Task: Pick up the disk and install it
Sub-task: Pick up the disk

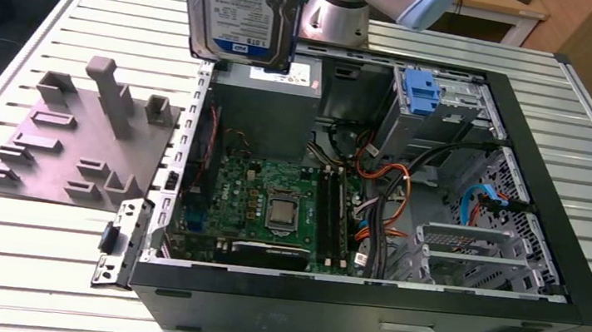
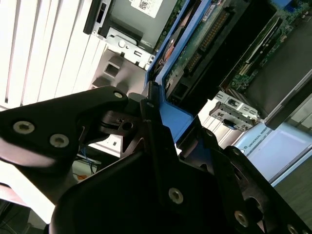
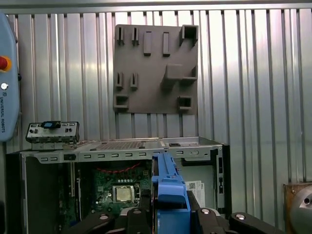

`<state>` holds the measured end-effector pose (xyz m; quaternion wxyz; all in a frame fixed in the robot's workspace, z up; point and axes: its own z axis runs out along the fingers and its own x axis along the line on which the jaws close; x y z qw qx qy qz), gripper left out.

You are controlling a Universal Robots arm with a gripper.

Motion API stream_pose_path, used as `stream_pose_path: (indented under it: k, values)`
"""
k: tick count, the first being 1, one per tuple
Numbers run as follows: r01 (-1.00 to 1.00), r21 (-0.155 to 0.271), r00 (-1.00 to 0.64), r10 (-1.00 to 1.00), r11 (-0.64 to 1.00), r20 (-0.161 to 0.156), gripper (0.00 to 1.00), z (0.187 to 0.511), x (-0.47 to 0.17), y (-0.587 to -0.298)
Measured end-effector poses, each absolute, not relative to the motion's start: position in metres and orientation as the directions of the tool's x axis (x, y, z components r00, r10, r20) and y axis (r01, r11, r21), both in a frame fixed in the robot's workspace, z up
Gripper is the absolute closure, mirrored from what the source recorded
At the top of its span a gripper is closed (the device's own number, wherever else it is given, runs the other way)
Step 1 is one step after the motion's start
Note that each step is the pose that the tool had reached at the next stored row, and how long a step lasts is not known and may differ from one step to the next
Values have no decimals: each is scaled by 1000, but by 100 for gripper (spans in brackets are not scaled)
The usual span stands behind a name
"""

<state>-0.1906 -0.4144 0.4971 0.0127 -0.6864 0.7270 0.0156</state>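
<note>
Above open computer case [image 1: 369, 312]: fingers [image 2: 153, 136] clamp disk [image 1: 241, 9] on edge.

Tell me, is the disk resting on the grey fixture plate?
No, the gripper holds the disk in the air near the open computer case.

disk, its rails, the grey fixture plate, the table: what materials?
The disk: silvery metal casing, likely aluminium, under a glossy white-and-blue label. Its rails: blue plastic, with a smooth moulded look. The plate: uniform matte grey with blocky pegs, probably plastic, perhaps printed; painted metal can't be ruled out. The table: ribbed metal slats, likely aluminium, satin finish with bright reflections.
</note>
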Motion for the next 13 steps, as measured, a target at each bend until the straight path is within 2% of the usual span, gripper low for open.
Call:
stream_pose_path:
  k: [13]
  values:
    - [-998,5,-57,-998,57,-40,64,497,-174,-414]
